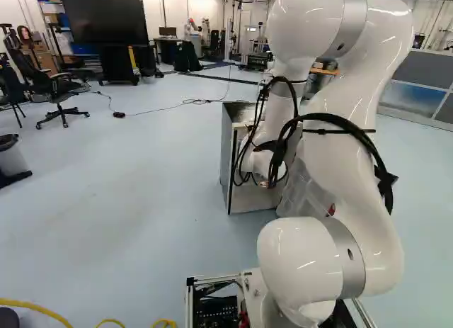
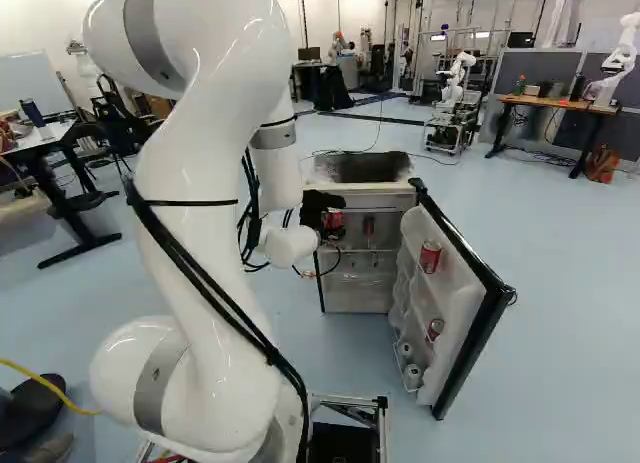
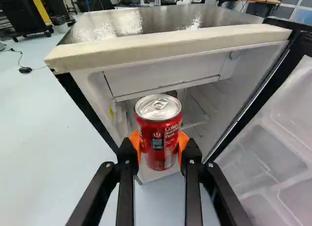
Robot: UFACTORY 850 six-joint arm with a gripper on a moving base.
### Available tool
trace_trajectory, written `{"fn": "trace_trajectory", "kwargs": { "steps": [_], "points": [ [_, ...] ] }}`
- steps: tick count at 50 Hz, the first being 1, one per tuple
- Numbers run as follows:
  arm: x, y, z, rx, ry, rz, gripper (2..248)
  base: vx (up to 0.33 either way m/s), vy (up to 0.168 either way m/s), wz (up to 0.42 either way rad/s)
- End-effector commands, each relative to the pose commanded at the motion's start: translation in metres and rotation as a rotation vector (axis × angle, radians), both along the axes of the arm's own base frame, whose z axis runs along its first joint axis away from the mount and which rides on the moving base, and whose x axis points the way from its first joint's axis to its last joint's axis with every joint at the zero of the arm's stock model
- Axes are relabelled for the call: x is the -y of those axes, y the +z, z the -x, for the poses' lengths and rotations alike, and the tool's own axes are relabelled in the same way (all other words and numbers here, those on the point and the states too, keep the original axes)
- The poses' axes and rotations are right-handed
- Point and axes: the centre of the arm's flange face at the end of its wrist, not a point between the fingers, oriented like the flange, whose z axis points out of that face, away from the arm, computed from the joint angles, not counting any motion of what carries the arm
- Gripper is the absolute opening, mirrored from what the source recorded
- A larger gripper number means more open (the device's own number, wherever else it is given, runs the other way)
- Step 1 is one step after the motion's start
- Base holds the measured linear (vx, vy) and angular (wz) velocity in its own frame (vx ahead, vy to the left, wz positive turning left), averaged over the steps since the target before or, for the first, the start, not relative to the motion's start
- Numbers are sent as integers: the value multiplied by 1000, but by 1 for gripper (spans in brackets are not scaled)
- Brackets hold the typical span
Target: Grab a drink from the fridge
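Can [image 3: 158, 138], red, one: upright, gripped from both sides by the orange pads [image 3: 183, 140] of the gripper [image 3: 158, 142], parted by its width. Place: at the open mouth of the fridge [image 3: 175, 51], near its top front edge; whether fully outside, cannot tell. Done: door [image 2: 462, 303] open, drink in grip. Left, as judged: drawing it clear, carrying it off. Fridge interior: another can [image 3: 172, 93], mostly hidden. Door shelves: upper can [image 2: 430, 256], lower can [image 2: 434, 330], two pale round items [image 2: 412, 375] at the bottom.
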Motion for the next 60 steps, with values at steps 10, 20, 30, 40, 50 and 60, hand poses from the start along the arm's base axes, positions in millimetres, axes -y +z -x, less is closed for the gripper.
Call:
{"fn": "trace_trajectory", "kwargs": {
  "steps": [10,20,30,40,50,60],
  "points": [
    [-2,14,21,20,1,4,95,0,0,0],
    [-4,26,31,39,3,6,95,0,0,0],
    [-4,36,34,62,3,8,95,0,0,0],
    [-5,46,36,87,3,10,95,0,0,0],
    [-5,56,38,112,3,12,95,0,0,0],
    [-5,66,39,136,3,15,95,0,0,0]
  ]
}}
